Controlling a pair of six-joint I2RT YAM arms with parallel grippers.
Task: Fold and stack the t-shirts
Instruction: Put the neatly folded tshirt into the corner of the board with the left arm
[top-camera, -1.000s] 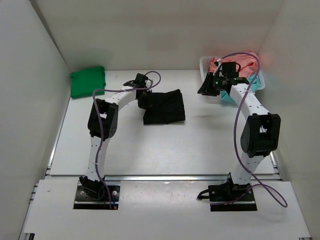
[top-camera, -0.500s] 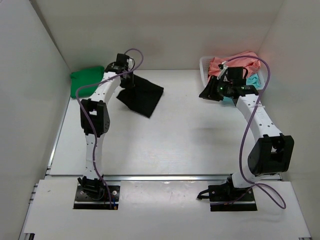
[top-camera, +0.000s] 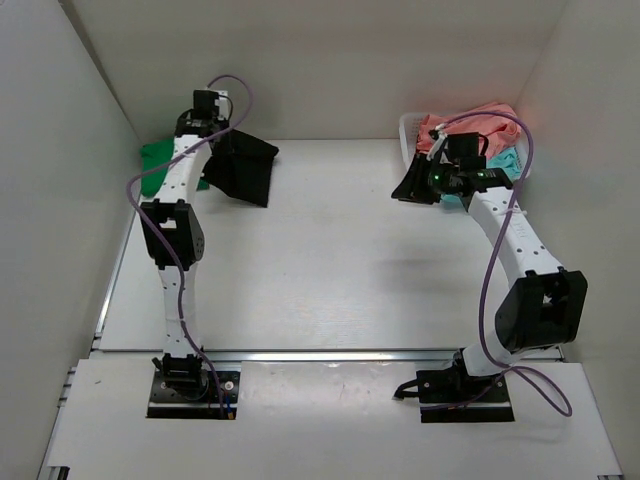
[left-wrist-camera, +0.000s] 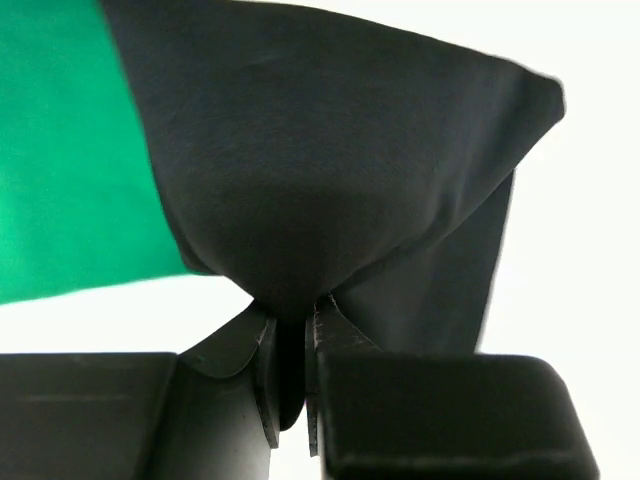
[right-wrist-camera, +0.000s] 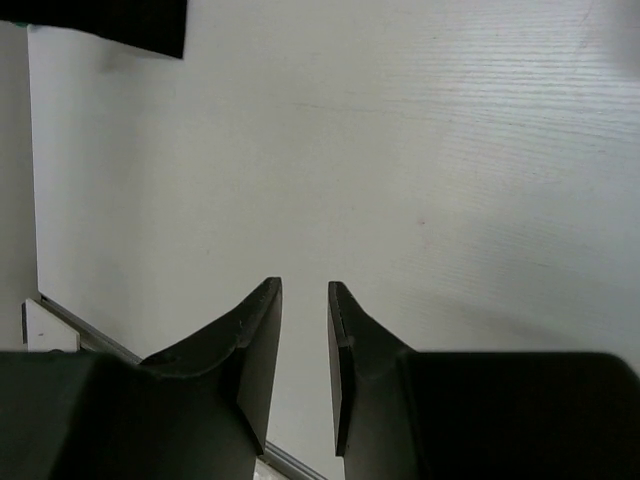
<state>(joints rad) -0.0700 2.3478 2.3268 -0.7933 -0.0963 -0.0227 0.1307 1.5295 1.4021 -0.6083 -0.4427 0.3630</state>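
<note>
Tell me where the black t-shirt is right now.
In the top view the black t-shirt hangs at the far left, pinched in the left gripper, just right of the green t-shirt.

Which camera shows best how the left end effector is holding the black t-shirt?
Left wrist: the black t-shirt bunches into the closed left end effector, with the green t-shirt behind. Top external shows it hanging in the air, the grip itself hidden. Right wrist catches only a dark corner at its top edge, possibly the shirt.

Blk tee (top-camera: 243, 168), green tee (top-camera: 152, 160), coral-pink tee (top-camera: 480, 115), white basket (top-camera: 408, 126)
</note>
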